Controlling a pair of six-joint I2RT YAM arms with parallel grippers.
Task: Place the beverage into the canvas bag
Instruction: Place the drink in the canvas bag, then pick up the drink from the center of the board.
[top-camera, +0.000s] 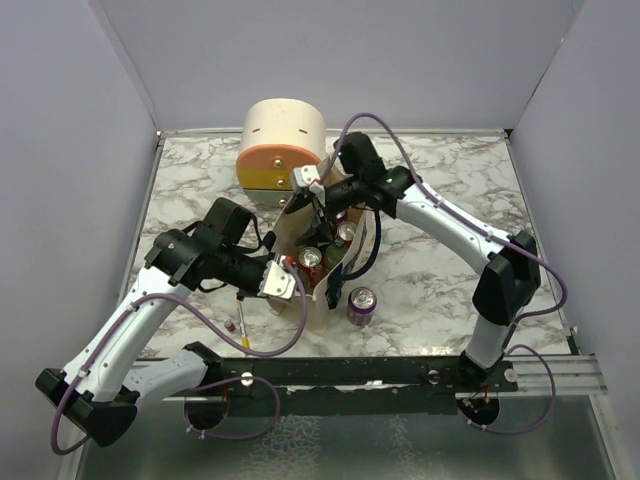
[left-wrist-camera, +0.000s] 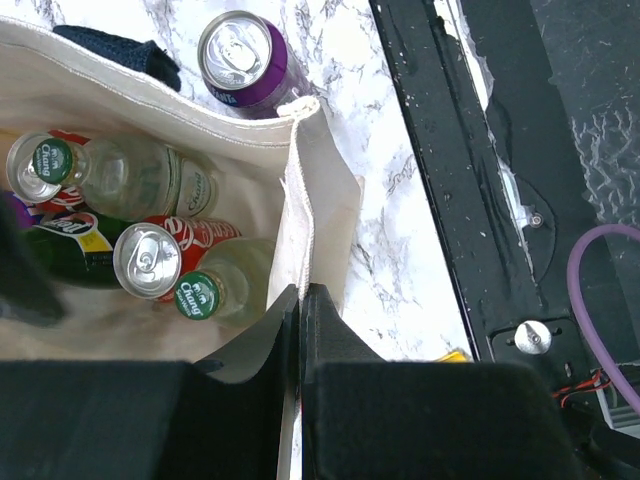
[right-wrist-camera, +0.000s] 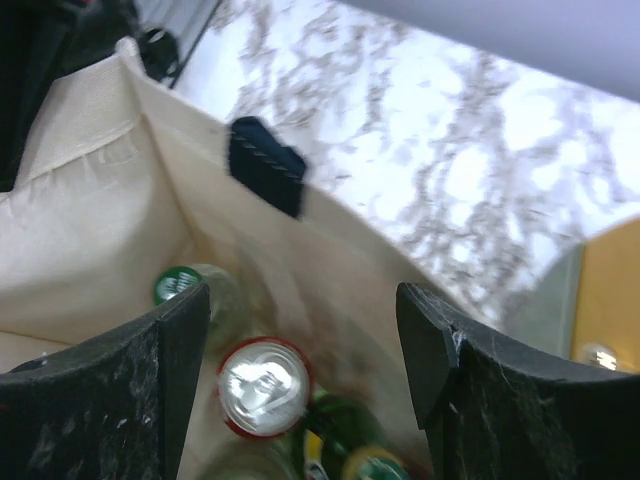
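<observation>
Left gripper (top-camera: 283, 283): jaws pinched onto the rim of the canvas bag (top-camera: 318, 310) at the bag's 8 o'clock edge. In the wrist view the cloth is sandwiched between the fingers (left-wrist-camera: 330, 340).

Bag: upright mid-table, mouth open. Inside are a red can (left-wrist-camera: 148, 260) and green-capped bottles (left-wrist-camera: 130, 175).

Right gripper (right-wrist-camera: 300, 300): jaws spread wide with nothing between them, over the bag's 10 o'clock rim.

Purple beverage can (top-camera: 362, 305): upright on the marble table (top-camera: 450, 290), outside the bag and just beside it at its 4 o'clock.

The canvas bag (left-wrist-camera: 320, 190) is plain beige with a navy strap (left-wrist-camera: 115, 48), the purple silver-topped can (left-wrist-camera: 245, 62) stands on white, grey-veined marble table (left-wrist-camera: 390, 150), and inside show a red can (left-wrist-camera: 150, 258) and 2 green-capped clear bottles (left-wrist-camera: 140, 175).
</observation>
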